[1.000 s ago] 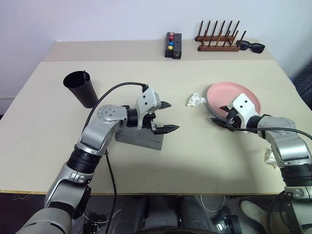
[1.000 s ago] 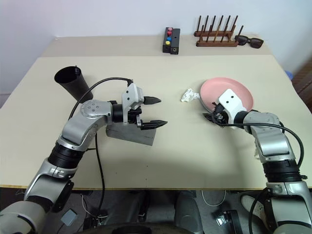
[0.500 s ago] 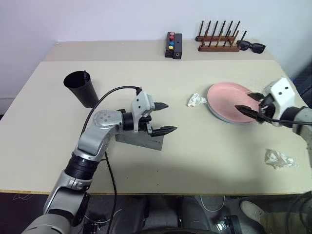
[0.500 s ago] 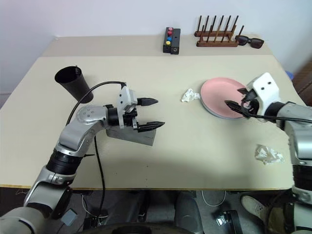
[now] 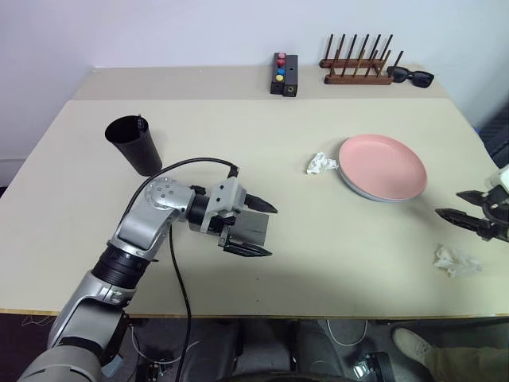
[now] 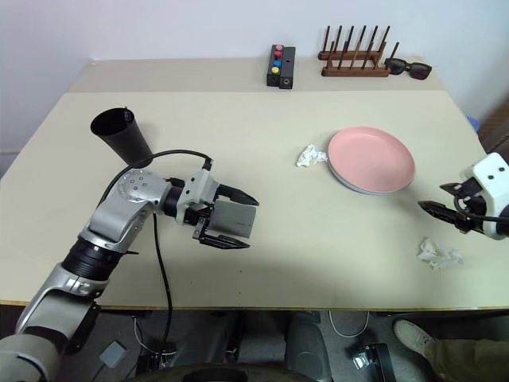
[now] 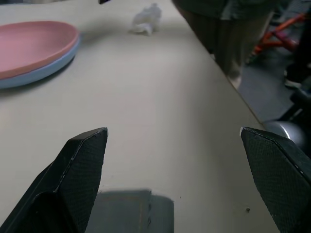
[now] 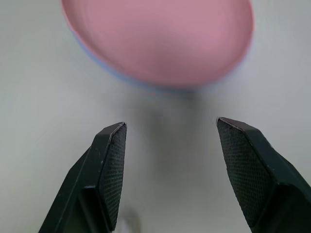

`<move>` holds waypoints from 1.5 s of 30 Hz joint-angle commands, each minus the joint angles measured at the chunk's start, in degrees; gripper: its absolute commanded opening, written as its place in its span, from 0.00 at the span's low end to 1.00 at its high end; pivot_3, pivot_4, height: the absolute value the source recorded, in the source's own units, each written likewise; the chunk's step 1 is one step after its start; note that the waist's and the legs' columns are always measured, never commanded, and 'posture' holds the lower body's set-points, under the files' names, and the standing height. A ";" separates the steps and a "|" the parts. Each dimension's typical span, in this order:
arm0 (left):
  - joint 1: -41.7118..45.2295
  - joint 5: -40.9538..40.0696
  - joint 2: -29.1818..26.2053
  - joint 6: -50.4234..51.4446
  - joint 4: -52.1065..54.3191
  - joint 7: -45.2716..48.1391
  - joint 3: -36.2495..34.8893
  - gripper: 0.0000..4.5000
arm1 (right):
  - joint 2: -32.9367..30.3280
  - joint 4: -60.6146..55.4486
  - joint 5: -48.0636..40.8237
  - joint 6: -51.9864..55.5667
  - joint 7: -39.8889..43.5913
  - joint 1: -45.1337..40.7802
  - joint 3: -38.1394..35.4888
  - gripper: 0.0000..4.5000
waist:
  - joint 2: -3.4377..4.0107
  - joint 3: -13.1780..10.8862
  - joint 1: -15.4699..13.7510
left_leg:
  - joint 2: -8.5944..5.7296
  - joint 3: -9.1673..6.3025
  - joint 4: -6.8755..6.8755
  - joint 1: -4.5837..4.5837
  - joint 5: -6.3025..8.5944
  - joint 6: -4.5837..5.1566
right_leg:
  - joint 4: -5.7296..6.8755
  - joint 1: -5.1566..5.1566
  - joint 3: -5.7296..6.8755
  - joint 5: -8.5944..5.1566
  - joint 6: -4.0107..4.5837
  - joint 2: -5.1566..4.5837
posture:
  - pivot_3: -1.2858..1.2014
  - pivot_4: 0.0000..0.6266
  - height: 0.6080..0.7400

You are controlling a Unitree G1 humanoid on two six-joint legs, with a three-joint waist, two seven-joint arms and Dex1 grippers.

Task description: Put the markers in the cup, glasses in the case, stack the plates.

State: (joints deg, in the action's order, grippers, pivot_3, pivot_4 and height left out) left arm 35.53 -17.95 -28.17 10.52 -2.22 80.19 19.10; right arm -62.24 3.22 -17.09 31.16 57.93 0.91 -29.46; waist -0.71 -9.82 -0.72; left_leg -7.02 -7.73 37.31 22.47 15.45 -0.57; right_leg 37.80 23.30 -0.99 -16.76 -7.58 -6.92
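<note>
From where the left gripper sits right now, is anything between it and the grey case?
Nothing visible. The left gripper hangs open directly over the case, with only bare table around them. The crumpled paper and the stacked plates lie well off toward the robot's right.

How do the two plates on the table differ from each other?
The pink plate lies on top, its whole face showing; the blue plate sits underneath, only its rim peeking out. The pink plate is empty and touched by nothing, while the blue plate bears the pink one. They share a round, shallow shape of like size, stacked on the table beside a crumpled white paper.
</note>
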 commanded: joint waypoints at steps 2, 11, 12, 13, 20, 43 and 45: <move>3.40 2.47 2.84 -5.26 -3.93 1.36 1.63 1.00 | -3.61 2.38 -0.23 -0.91 3.57 2.28 -3.73 0.66 | 0.00 0.00 0.05 | 0.00 0.01 0.00 0.00 0.00 0.00 | 0.00 0.00 0.00 0.00 0.00 0.00 | 0.52 0.24 1.00; 8.32 6.11 8.22 -10.26 -11.97 -1.10 1.89 1.00 | -6.82 7.24 1.29 -5.18 8.89 5.17 -2.17 0.66 | -0.03 -0.02 0.05 | 0.00 0.02 0.00 0.00 0.00 -0.01 | -0.02 0.00 0.01 0.00 -0.01 0.00 | 0.52 0.24 1.00; 8.52 6.08 8.45 -10.25 -12.13 -1.19 1.70 1.00 | -6.97 7.80 1.48 -5.68 9.37 5.25 -1.80 0.66 | -0.02 -0.01 0.05 | 0.00 0.02 0.00 0.00 -0.01 -0.01 | -0.02 0.00 0.01 0.00 -0.01 0.00 | 0.52 0.24 1.00; 8.61 6.08 8.56 -10.22 -12.20 -1.17 1.56 1.00 | -7.09 8.29 1.67 -6.03 9.72 5.19 -1.44 0.66 | -0.03 -0.02 0.08 | 0.00 0.03 0.00 0.00 -0.01 -0.01 | -0.02 0.00 0.01 0.00 -0.02 0.00 | 0.52 0.24 1.00; 8.58 5.97 8.39 -9.96 -11.81 -1.76 1.03 1.00 | -7.78 12.31 1.66 -7.55 13.68 4.42 2.22 0.66 | -0.03 -0.02 0.08 | 0.00 0.03 0.02 0.00 -0.04 -0.06 | -0.02 -0.01 0.01 0.01 -0.03 0.00 | 0.52 0.24 1.00; 7.26 5.62 6.83 -8.05 -9.50 -2.36 1.06 1.00 | -9.66 24.65 4.32 -12.17 22.14 -4.33 14.74 0.66 | 0.00 0.00 0.09 | 0.00 0.03 0.04 0.00 -0.06 -0.10 | -0.02 -0.01 0.01 0.02 -0.04 0.00 | 0.52 0.24 1.00; 7.38 5.68 6.83 -8.17 -9.69 -2.31 1.13 1.00 | -9.44 24.84 4.43 -12.24 22.15 -4.74 15.30 0.61 | 0.00 0.00 0.09 | 0.00 0.03 0.04 0.00 -0.06 -0.10 | -0.02 -0.01 0.01 0.02 -0.04 0.00 | 0.52 0.24 1.00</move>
State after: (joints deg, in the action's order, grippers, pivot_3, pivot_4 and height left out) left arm 42.89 -11.80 -21.18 2.41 -13.35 77.62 21.19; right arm -71.23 27.81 -12.53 19.37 79.78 -3.07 -13.74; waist -0.71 -9.82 -0.62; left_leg -7.02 -7.70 37.35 22.47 15.39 -0.67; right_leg 37.78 23.29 -0.98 -16.75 -7.62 -6.92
